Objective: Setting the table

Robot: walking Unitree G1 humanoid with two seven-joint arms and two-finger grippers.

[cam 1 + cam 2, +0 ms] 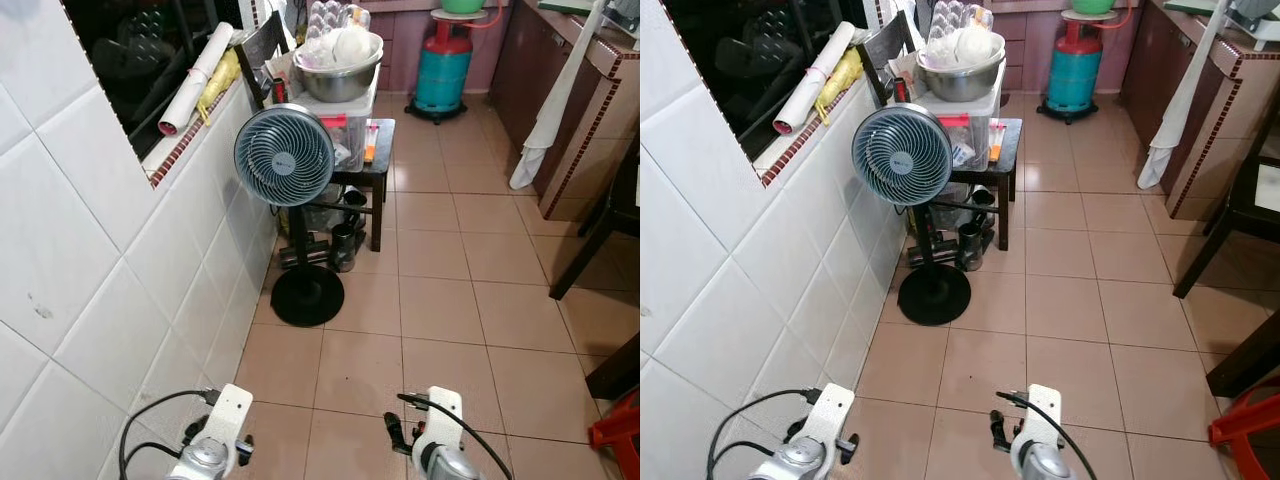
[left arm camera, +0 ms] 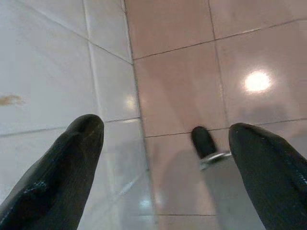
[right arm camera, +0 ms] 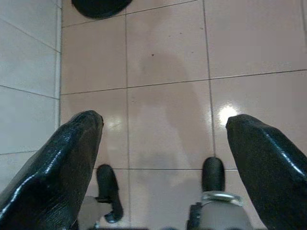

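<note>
My left gripper (image 2: pixel 165 129) hangs low beside the white tiled wall (image 2: pixel 57 72), open, with only floor between its black fingers (image 2: pixel 72 163). My right gripper (image 3: pixel 163 124) points down at the pink floor tiles (image 3: pixel 168 48), also open and holding nothing. Both silver arms, left (image 1: pixel 215 445) and right (image 1: pixel 437 440), show at the bottom edge of the eye views. Ahead on the left, a metal bowl (image 1: pixel 338 70) with white things in it sits on a plastic box over a dark chair.
A standing fan (image 1: pixel 285 155) is against the left wall. Behind it a blue gas cylinder (image 1: pixel 443 70) stands at the far end. On the right are a brown counter (image 1: pixel 585 70) with a hanging white cloth (image 1: pixel 548 110), dark furniture legs (image 1: pixel 590 245) and a red stool (image 1: pixel 618 432).
</note>
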